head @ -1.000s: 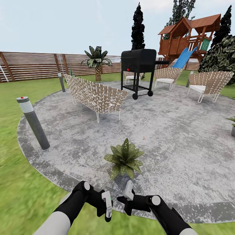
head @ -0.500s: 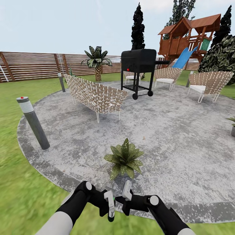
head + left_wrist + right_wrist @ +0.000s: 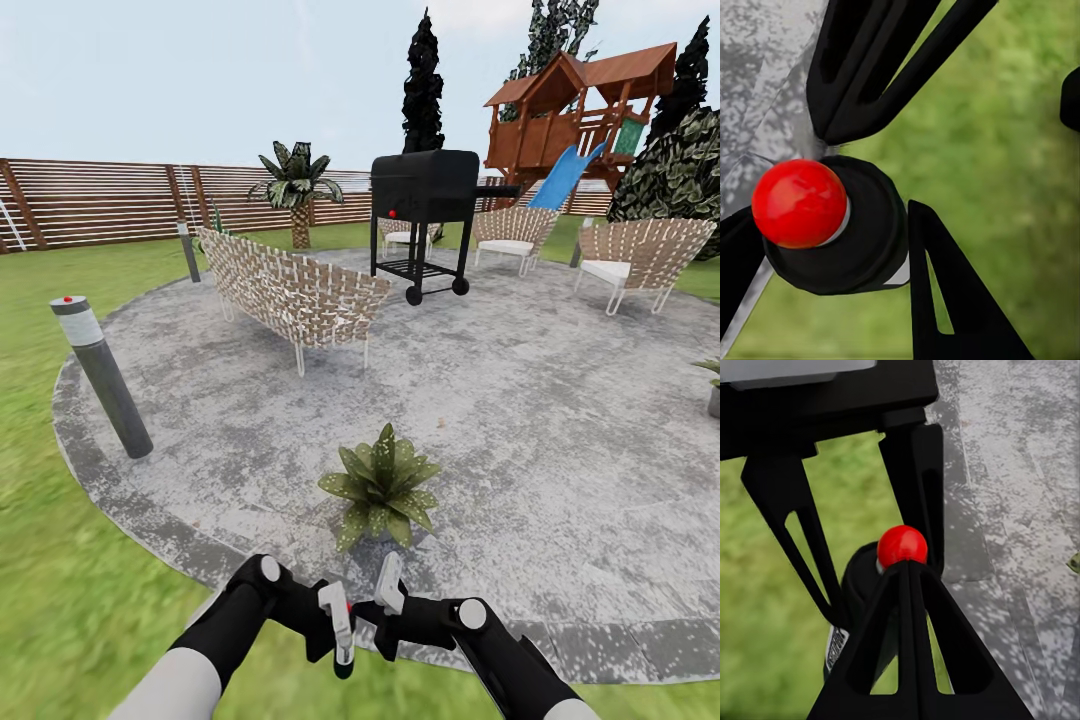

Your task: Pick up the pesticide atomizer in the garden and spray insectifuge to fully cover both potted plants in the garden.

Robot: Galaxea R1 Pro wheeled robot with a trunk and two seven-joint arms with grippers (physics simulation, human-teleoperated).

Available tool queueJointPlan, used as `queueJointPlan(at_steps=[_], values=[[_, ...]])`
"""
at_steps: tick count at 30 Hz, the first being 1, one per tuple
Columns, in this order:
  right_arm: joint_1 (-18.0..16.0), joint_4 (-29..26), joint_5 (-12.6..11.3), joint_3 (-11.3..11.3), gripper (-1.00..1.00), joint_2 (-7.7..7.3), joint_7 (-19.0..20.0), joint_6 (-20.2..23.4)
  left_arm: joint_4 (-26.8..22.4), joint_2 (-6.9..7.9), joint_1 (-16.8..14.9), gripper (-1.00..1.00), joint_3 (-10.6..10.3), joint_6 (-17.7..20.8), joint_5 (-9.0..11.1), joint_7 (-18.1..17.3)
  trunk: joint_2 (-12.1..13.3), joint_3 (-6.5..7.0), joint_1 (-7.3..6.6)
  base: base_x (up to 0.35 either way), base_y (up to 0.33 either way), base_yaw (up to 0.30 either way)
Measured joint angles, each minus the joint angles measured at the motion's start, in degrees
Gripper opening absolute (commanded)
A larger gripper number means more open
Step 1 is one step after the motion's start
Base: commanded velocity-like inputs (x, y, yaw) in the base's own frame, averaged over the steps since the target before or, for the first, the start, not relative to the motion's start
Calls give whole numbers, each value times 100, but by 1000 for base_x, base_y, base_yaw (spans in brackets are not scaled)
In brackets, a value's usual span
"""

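Left gripper (image 3: pixel 343 628) clamps the pesticide atomizer (image 3: pixel 832 225), whose top light went green to red (likely spraying). Right gripper (image 3: pixel 385 600) closed in beside it; opening unclear. Potted plant (image 3: pixel 383 485) just ahead.

A round grey stone patio (image 3: pixel 520 440) is being bordered by green lawn (image 3: pixel 60 560). On the patio, a potted plant (image 3: pixel 381 487) stands near the front rim, with a woven bench (image 3: pixel 290 293) and a black grill (image 3: pixel 424 222) beyond it; woven chairs (image 3: pixel 640 258) stand right of the grill. A grey bollard lamp (image 3: pixel 100 375) stands at the rim left of the plant.
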Motion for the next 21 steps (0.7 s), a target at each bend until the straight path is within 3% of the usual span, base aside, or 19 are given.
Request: queueJointPlan(at_steps=[4, 10, 11, 13, 16, 18, 20, 21], values=[[0, 0, 3, 0, -100, 0, 0, -1, 0, 85, 6, -100, 3, -11, -4, -7, 0, 0, 0, 0, 0, 0], [0, 10, 10, -6, -100, -9, 0, -7, 313, 782, 28, -100, 11, -23, -26, -15, 0, 0, 0, 0, 0, 0], [0, 18, 12, -6, 100, -9, -2, -7, 392, 881, 65, -100, 15, -24, -36, -15, 0, 0, 0, 0, 0, 0], [0, 36, 19, -4, 100, -25, -4, -8, 480, 1220, 265, -100, 18, -123, -49, -17, 0, -1, 0, 0, 0, 0], [0, 57, 28, -23, 100, -34, -38, -1, 496, 1539, 535, -100, 24, -400, -45, 9, 0, -1, 0, 0, 0, 0], [0, 66, 30, -33, 100, -55, -63, -2, 498, 1658, 652, -100, 77, -441, -28, 217, 0, 0, 0, 0, 0, 0], [7, 221, 38, -53, 100, -231, -191, -10, 502, 1720, 747, -100, 525, -455, -2, 835, 0, 0, 0, 0, 0, 0], [9, 467, 28, -86, 100, -387, -435, -17, 507, 1719, 815, -100, 891, -460, 18, 1207, 0, -1, 0, 0, 0, 0]])
